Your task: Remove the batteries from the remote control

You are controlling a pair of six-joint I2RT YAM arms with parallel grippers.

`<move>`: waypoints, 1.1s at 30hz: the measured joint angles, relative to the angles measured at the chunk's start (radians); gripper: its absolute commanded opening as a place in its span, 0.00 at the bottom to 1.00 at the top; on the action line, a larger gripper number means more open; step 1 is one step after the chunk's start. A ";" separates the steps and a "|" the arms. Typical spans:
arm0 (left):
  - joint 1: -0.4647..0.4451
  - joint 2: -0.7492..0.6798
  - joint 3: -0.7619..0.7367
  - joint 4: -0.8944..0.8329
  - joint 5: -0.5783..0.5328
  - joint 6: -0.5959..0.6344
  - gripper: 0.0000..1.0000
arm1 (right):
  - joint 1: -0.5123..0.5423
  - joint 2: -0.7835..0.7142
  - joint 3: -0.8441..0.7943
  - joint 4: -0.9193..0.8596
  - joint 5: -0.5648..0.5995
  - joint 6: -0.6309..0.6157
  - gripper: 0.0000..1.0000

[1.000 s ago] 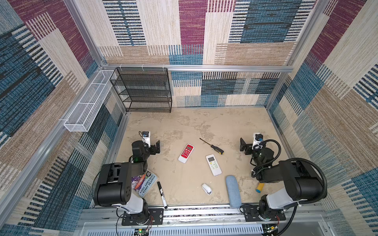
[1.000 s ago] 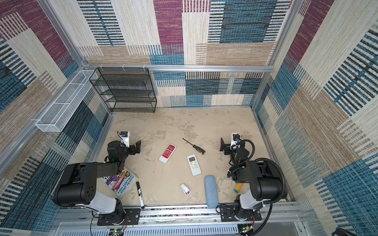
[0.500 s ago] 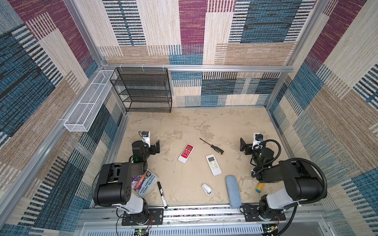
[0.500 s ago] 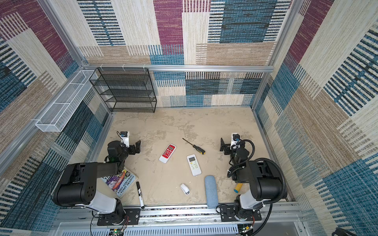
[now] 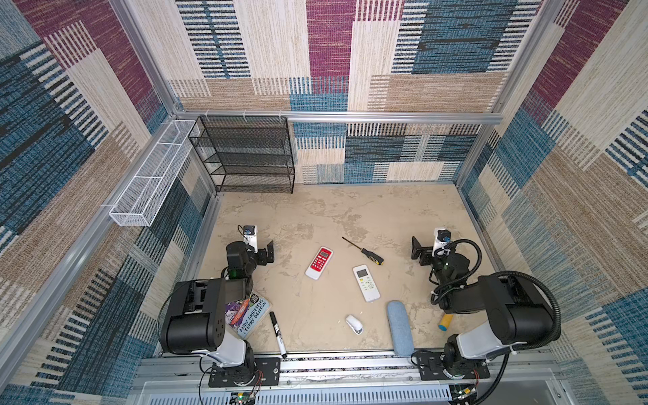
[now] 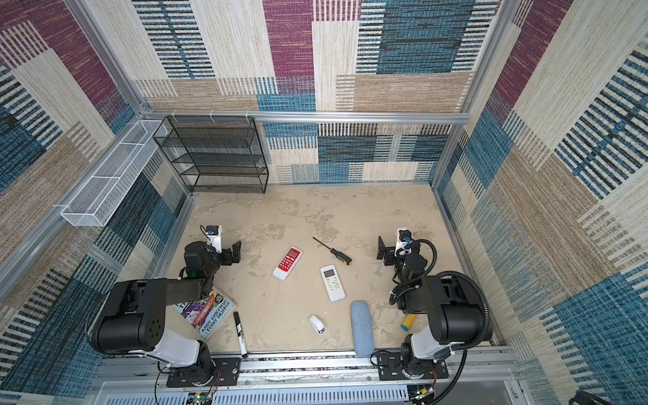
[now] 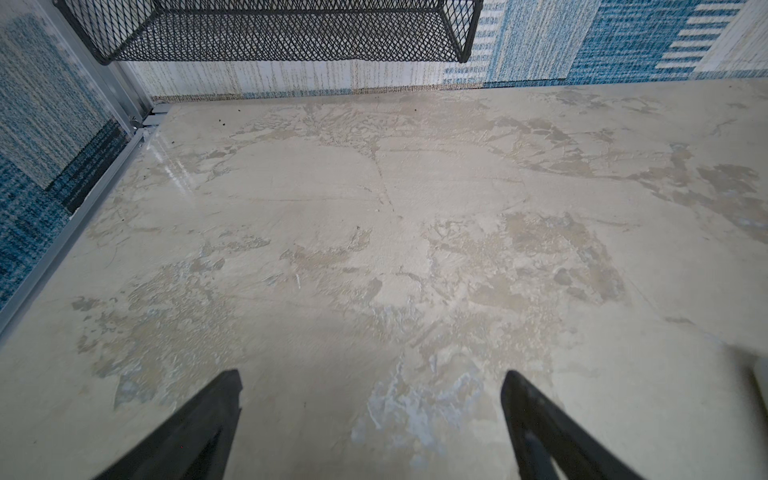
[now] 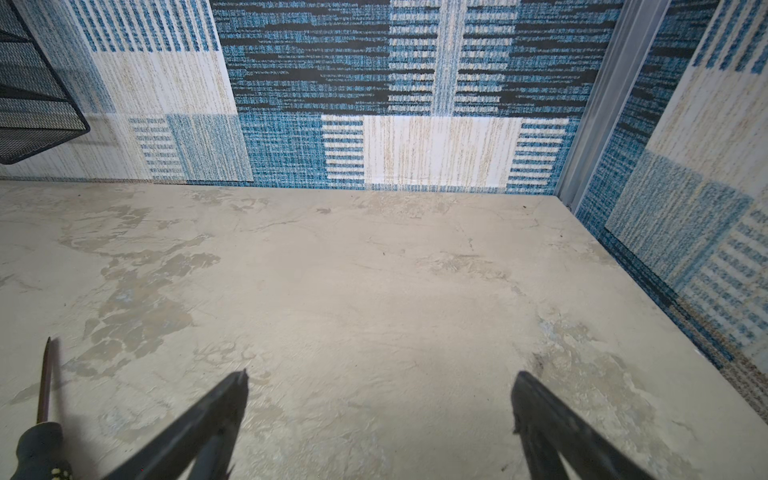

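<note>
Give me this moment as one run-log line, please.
left gripper: open, empty; right gripper: open, empty; red rectangular plastic remote: face up; white rectangular plastic remote: face up; batteries: none visible

Screwdriver (image 5: 363, 251), book (image 5: 255, 313), marker (image 5: 278, 334), black mesh rack (image 5: 245, 154)

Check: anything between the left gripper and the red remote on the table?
Nothing visible: only bare table separates the open left gripper from the red remote. The screwdriver lies beyond it, toward the right gripper. No batteries show; the remote lies buttons-up.
</note>
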 measured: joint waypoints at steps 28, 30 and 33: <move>-0.333 -0.179 0.484 -0.871 -0.211 -0.061 0.99 | 0.002 -0.385 0.349 -0.861 0.027 0.236 1.00; -0.386 -0.147 0.521 -0.941 -0.211 -0.077 0.99 | 0.006 -0.427 0.349 -0.923 0.027 0.262 1.00; -0.464 -0.091 0.573 -1.040 -0.211 -0.116 0.99 | 0.014 -0.479 0.349 -0.995 0.025 0.284 1.00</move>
